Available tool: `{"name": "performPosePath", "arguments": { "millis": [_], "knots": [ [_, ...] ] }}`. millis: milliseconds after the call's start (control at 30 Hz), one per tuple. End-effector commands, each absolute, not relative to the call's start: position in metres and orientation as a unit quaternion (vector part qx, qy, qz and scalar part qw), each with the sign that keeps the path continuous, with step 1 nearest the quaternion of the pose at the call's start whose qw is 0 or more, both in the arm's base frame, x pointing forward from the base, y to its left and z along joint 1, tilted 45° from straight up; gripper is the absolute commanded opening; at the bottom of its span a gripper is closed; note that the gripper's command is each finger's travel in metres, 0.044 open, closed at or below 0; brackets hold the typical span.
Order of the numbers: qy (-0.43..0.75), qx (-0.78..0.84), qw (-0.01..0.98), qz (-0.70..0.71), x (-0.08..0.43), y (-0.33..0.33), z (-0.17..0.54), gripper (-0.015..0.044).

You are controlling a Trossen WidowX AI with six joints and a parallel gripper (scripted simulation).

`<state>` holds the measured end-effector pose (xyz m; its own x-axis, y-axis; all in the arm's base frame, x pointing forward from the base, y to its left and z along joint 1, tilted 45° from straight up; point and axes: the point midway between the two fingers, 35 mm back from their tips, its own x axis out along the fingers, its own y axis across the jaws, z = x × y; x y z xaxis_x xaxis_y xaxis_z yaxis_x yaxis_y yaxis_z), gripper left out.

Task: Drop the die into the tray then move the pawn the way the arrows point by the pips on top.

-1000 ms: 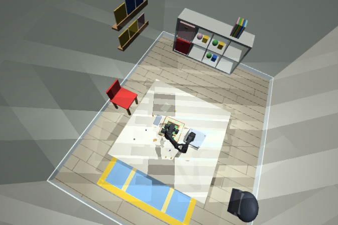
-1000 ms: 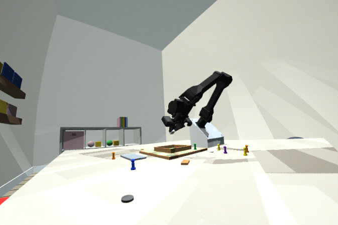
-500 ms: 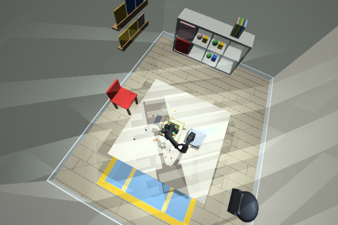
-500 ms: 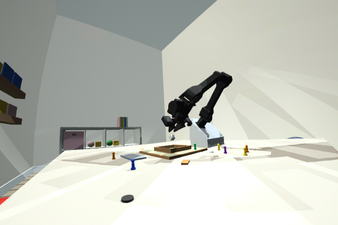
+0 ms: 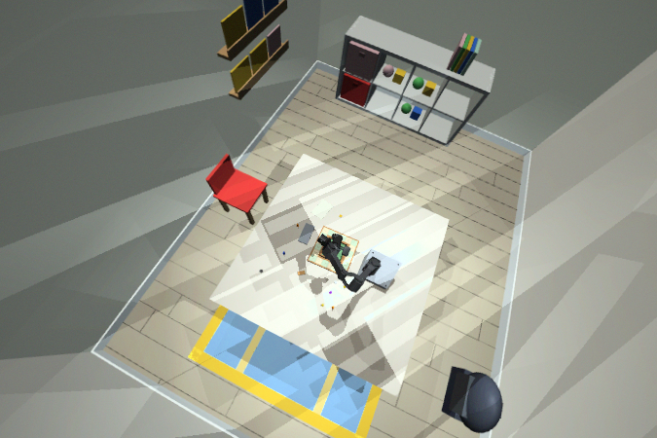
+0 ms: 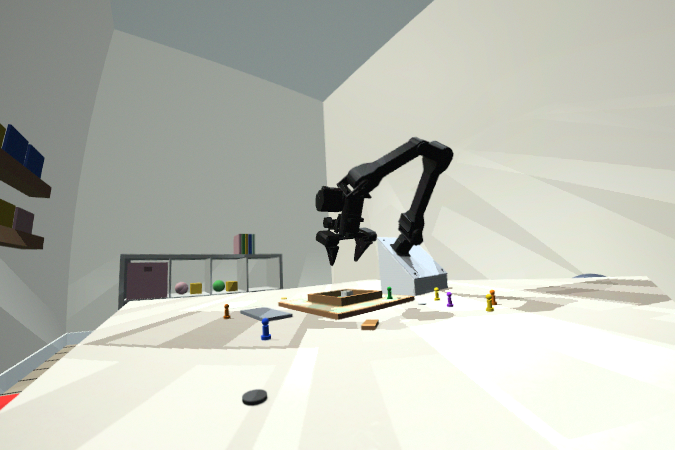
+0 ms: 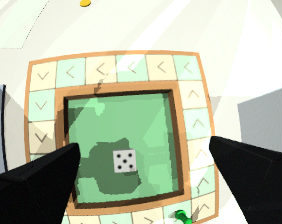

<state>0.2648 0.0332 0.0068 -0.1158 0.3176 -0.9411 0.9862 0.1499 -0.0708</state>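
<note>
White die inside tray, apart from walls.

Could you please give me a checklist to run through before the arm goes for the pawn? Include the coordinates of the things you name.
1. Die (image 6: 346, 292) (image 7: 124, 161) inside tray (image 6: 343, 300) (image 7: 123, 204): ok
2. Top face readable: ok, five pips
3. Gripper (image 6: 343, 262) (image 7: 146, 147) open and free of the die: ok
4. Green pawn (image 6: 389, 292) (image 7: 183, 216) upright on the board (image 6: 338, 316) (image 7: 206, 102): ok
5. Pawn between the fingers: not ok, it stands off to one side
6. Die fully at rest: cannot tell
</note>
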Motion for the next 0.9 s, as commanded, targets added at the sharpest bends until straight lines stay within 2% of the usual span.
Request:
{"name": "performPosePath", "arguments": {
  "millis": [0,167,233,333,533,667,867],
  "knots": [
    [0.681,0.604,0.307,-0.279,0.269,0.034,-0.006,0.044],
    [0.681,0.624,0.288,-0.253,0.272,0.034,-0.006,0.044],
    [0.681,0.6,0.303,-0.292,0.265,0.033,-0.009,0.044],
    [0.7,0.577,0.352,-0.232,0.258,0.048,0.002,0.0361],
    [0.728,0.448,0.518,0.025,0.217,0.1,0.036,0.0204],
    [0.707,0.357,0.585,0.172,0.187,0.124,0.049,0.02],
    [0.706,0.352,0.588,0.18,0.185,0.125,0.05,0.02]
  ]
}}
